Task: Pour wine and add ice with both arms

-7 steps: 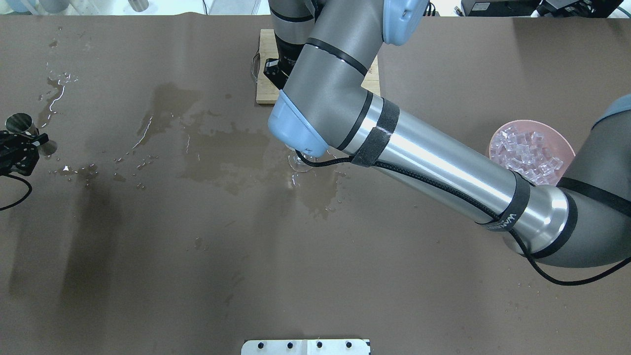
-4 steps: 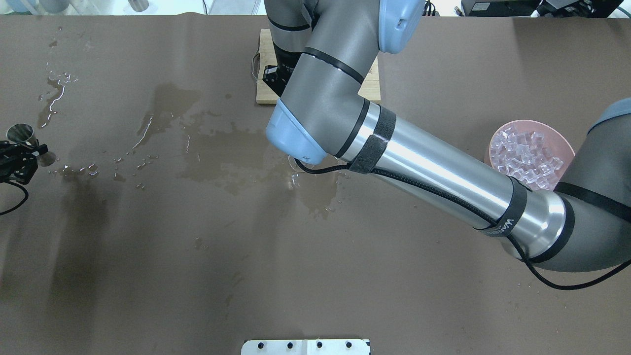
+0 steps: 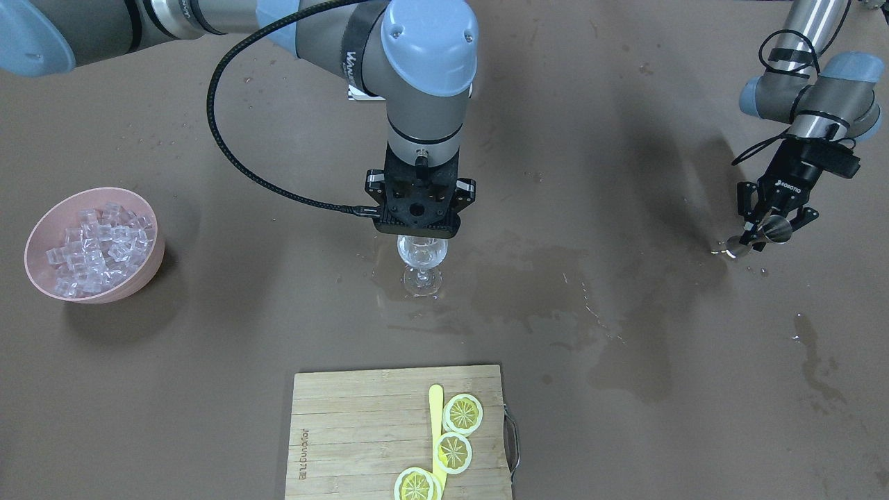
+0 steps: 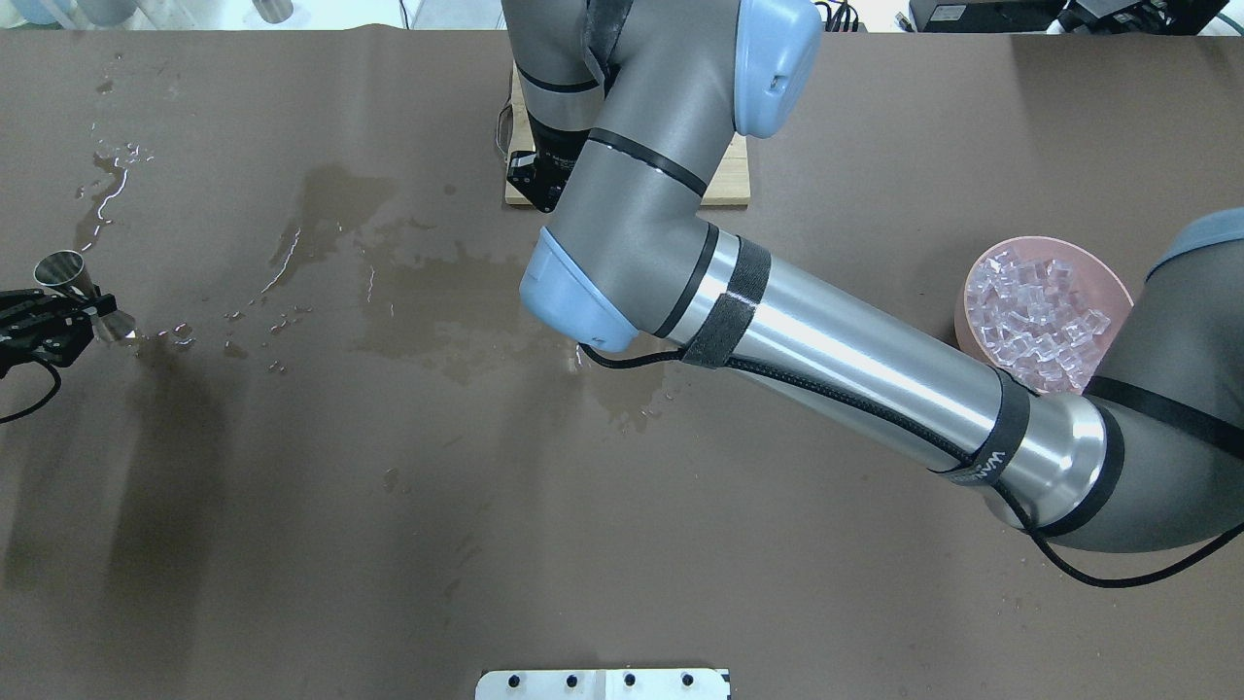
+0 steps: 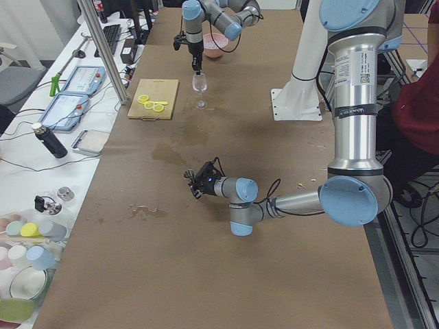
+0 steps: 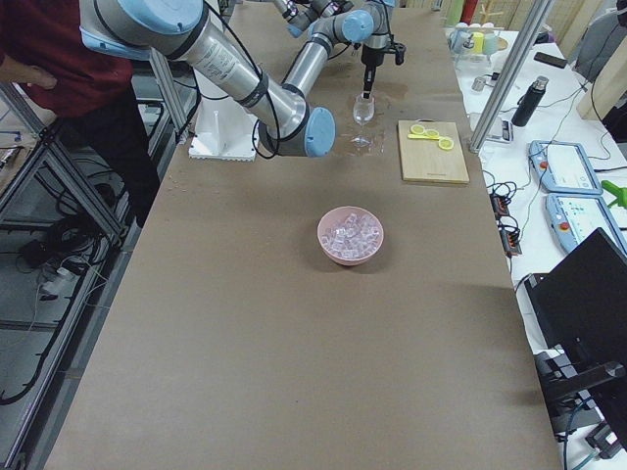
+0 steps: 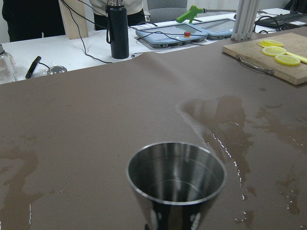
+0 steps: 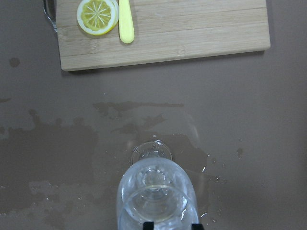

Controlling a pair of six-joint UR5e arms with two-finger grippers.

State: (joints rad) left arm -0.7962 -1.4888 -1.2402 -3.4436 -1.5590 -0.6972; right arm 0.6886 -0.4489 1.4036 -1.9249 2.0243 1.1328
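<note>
A stemmed glass (image 3: 419, 253) stands in a wet patch mid-table; any wine in it is too clear to make out. My right gripper (image 3: 417, 228) hangs straight over its rim. In the right wrist view the glass (image 8: 156, 191) lies right below the fingertips (image 8: 148, 225), which stand close together, seemingly pinching a clear ice cube. The pink bowl (image 3: 42, 222) of ice (image 3: 97, 243) sits to the robot's right. My left gripper (image 3: 764, 226) is far to the left, shut on a tilted steel jigger (image 3: 778, 228), low over the table. The jigger (image 7: 176, 177) looks empty.
A wooden cutting board (image 3: 347, 430) with lemon slices (image 3: 462, 413) and a yellow knife (image 3: 435, 410) lies beyond the glass. Wet patches (image 4: 437, 301) spread between glass and jigger. The right arm (image 4: 826, 331) hides the glass from overhead. A white mounting plate (image 4: 603, 683) is at the near edge.
The right arm has shifted a little toward the near edge and now covers the glass base in the overhead view. The left gripper has moved slightly inward and down, tilting the jigger.
</note>
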